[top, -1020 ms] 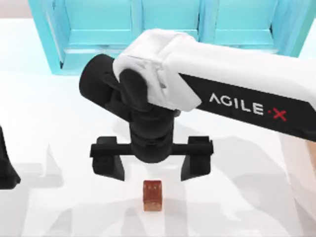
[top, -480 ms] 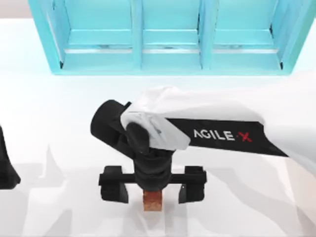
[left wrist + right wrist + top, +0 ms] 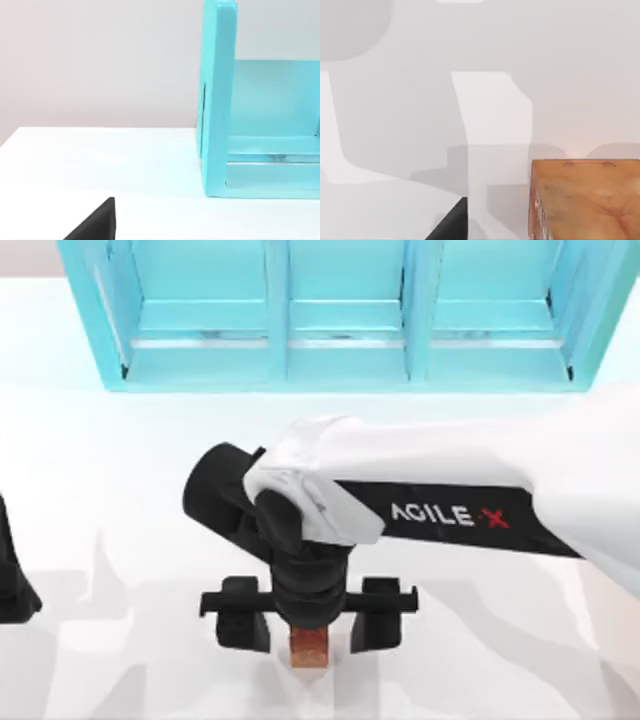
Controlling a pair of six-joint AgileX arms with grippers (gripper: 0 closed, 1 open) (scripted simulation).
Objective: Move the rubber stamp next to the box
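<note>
Narrowing since half a second ago, right gripper (image 3: 312, 625) fingers straddle the rubber stamp (image 3: 312, 649) at lower centre of the table (image 3: 120, 490), still apart, positioned to clamp; left arm parked at left edge.

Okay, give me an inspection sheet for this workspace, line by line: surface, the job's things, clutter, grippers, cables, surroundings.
Surface: white table, bare around the stamp.
Job's things: stamp stands on the table near the top view's lower edge, partly under the right gripper; its reddish-brown block is close up in the right wrist view.
Clutter: nothing seen.
Grippers: right gripper is low over the stamp, fingers open, one on each side of it. Left arm is parked at the table's left edge.
Cables: nothing seen.
Surroundings: cyan shelf along the far side; its side wall shows in the left wrist view.
</note>
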